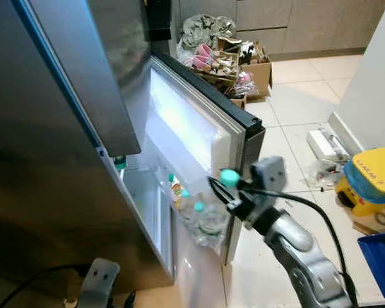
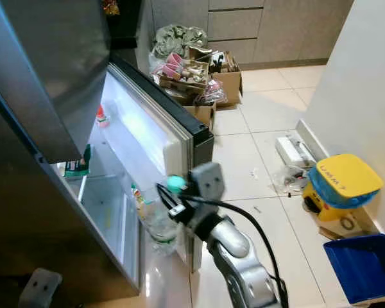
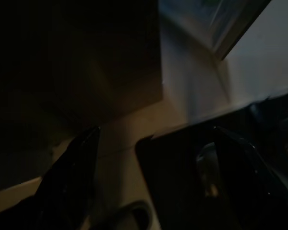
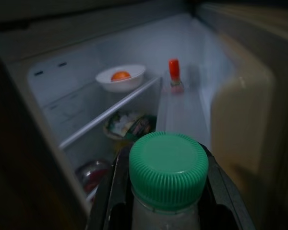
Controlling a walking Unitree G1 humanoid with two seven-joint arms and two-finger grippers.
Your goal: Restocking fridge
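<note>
Right gripper (image 1: 226, 187) clamped on green-capped bottle (image 4: 168, 177) at fridge door shelf (image 1: 202, 224) — crowded bottles there could topple it.

Both eye views look down from head height at the open fridge (image 1: 179, 128) and the tiled floor (image 2: 263, 160) beyond, sharing nearly the same scene. The right wrist view looks closely over a green bottle cap (image 4: 168, 167) into the fridge. The left wrist view is dark, facing the floor.
</note>
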